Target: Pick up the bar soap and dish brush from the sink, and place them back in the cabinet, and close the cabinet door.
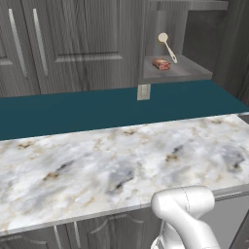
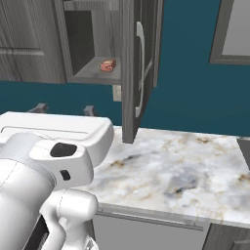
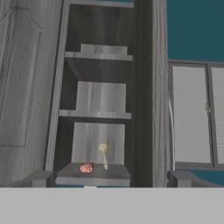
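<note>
A marbled white countertop (image 1: 97,165) runs below a teal wall (image 1: 73,109) with a window (image 3: 190,116).

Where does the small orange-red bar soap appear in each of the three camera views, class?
Left base view: small orange-red bar soap on the open cabinet's grey bottom shelf, upper right of centre.
Right base view: soap on the same shelf, upper left of centre, left of the open door.
Hand view: soap low, left of centre.
Shared landmark: the grey bottom shelf.

Rendered kitchen, marble-look counter (image 1: 97,165), teal backsplash (image 1: 73,109), dark woodgrain wall cabinets (image 1: 73,44), wall outlet (image 1: 143,91)
</note>
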Controlling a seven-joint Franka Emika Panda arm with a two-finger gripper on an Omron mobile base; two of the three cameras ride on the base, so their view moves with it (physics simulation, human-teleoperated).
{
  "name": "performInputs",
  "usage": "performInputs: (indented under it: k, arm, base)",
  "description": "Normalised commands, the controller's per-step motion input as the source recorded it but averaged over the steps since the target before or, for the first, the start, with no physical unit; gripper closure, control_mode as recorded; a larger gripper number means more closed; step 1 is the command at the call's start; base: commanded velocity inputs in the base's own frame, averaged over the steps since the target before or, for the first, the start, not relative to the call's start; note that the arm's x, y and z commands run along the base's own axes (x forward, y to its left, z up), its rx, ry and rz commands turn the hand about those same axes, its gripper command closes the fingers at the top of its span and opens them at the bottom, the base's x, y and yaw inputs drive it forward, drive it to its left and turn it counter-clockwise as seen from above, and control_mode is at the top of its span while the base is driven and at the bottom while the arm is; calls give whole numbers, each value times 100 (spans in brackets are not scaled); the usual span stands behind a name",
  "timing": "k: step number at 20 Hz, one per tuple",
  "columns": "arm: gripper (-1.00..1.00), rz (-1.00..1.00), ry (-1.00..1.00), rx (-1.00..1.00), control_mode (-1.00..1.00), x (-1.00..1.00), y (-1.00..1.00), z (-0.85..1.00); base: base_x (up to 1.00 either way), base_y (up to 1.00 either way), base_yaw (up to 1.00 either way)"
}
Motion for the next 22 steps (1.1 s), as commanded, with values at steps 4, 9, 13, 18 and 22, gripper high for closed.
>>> performInputs:
  k: [4,9,13,18,22]
  arm:
    - [-100,0,0,0,-100,0,-18,-12]
    - [-100,3,0,0,-100,0,-15,-6]
    - [-100,7,0,0,-100,0,-12,-1]
    - [-100,7,0,0,-100,0,-14,-7]
    - [-100,7,0,0,-100,0,-18,-6]
  base:
    - [0,0,0]
    - [0,0,0]
    - [0,0,0]
    - [0,0,0]
    - [0,0,0]
